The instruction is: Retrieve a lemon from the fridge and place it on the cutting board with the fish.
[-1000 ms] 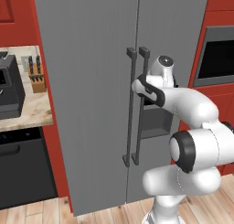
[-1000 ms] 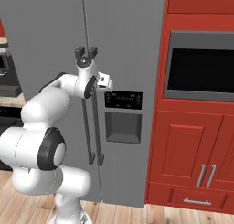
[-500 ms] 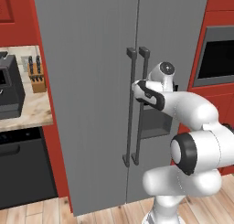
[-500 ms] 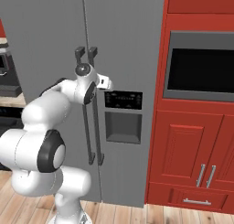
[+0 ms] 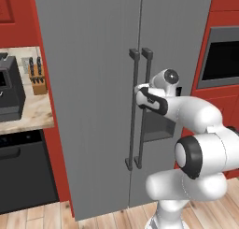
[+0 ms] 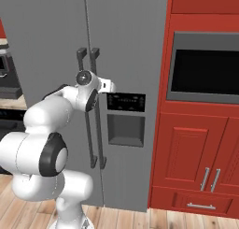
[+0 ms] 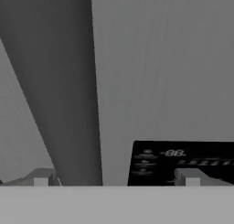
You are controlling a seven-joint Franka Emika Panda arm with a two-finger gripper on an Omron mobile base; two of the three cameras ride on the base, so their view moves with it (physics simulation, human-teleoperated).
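My pincer (image 7: 116, 178) sits right at the fridge (image 5: 93, 83), jaws spread wide, with the right door's bar handle (image 7: 68, 90) running up between my fingertips (image 7: 42, 177) toward 12 o'clock. The dispenser panel (image 7: 183, 161) lies at 4 o'clock (black, lit digits). Both doors are shut, so I cannot tell where the lemon is. A knife block (image 5: 37, 78) stands on the counter (image 5: 28, 116) left of the fridge.

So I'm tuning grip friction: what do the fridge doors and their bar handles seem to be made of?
The fridge doors look like matte grey painted or brushed metal: flat, even colour, no reflections. The bar handles look like darker grey metal, plain and smooth, though the rendering leaves plastic possible. The pincer sits at one handle, fingers apart.
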